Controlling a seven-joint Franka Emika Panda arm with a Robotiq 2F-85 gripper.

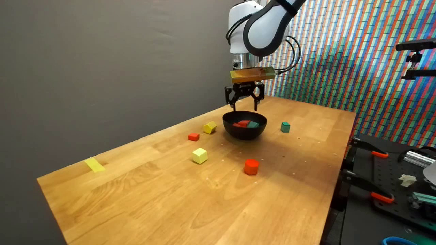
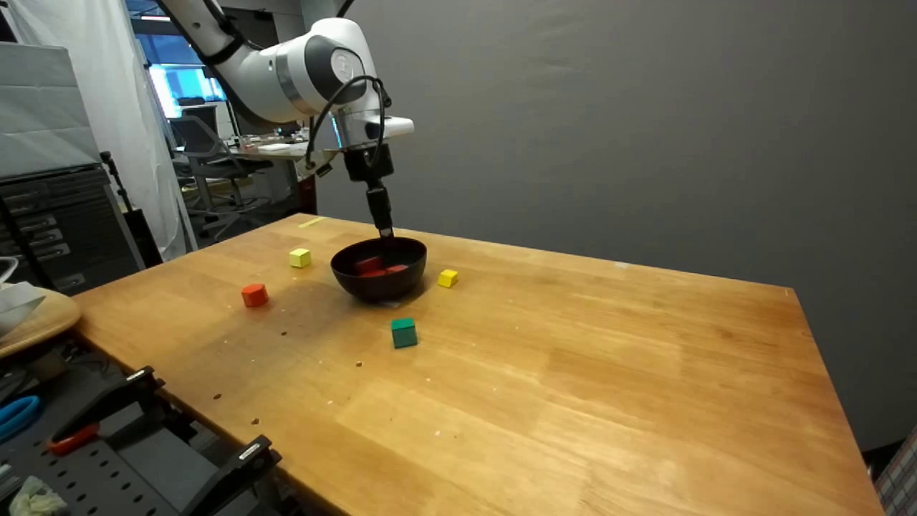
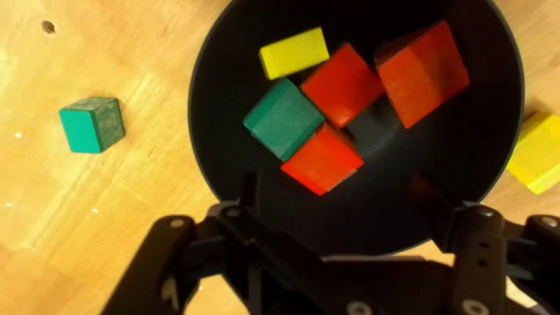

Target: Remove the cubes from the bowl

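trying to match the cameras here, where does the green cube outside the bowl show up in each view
In an exterior view: green cube right of centre, right of the black bowl.
In an exterior view: green cube slightly left of centre, below the black bowl.
Wrist view: green cube at the left, upper half, outside the black bowl.
Shared landmark: the black bowl.

Black bowl (image 1: 244, 134); red, green, yellow cubes (image 3: 286, 120); multicoloured striped backdrop (image 1: 340, 58)
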